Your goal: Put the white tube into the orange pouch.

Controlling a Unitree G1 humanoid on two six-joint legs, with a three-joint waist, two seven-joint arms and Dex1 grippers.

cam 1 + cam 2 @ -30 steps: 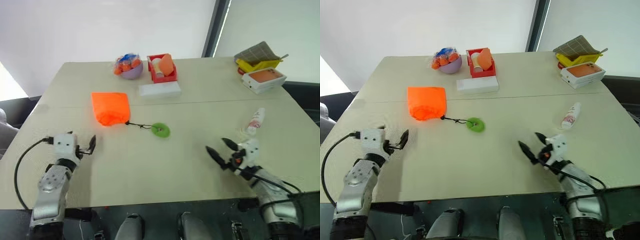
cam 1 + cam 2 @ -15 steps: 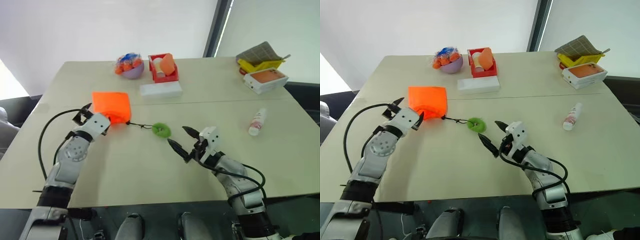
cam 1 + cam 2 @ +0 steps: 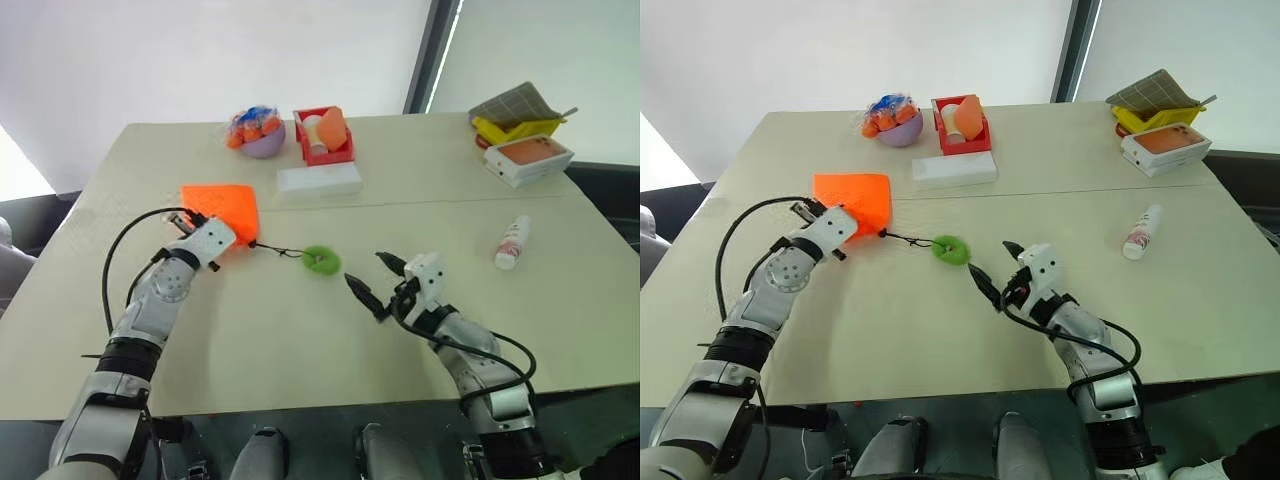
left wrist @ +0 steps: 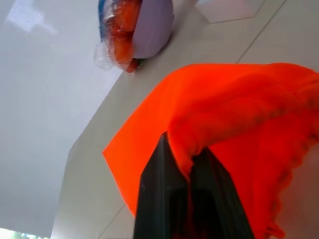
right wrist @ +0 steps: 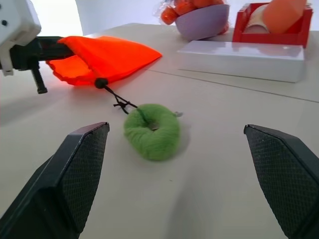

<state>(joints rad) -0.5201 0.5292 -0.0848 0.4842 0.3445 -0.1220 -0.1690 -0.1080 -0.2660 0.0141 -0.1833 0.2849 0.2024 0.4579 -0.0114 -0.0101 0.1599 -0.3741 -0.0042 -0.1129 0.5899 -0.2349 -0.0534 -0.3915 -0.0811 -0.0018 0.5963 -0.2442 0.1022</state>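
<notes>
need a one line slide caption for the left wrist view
Left hand shut on a pinched fold of the orange pouch on the table, purple bowl of wrapped orange items behind.

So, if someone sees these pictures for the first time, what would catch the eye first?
Most striking is the bright neon-orange fabric drawstring pouch on the left half of the beige table, its near edge pinched in the shut left gripper. Its thin black cord leads to a round green pull, which lies just ahead of the wide-open right gripper. The small white squeeze tube lies apart on the right.
</notes>
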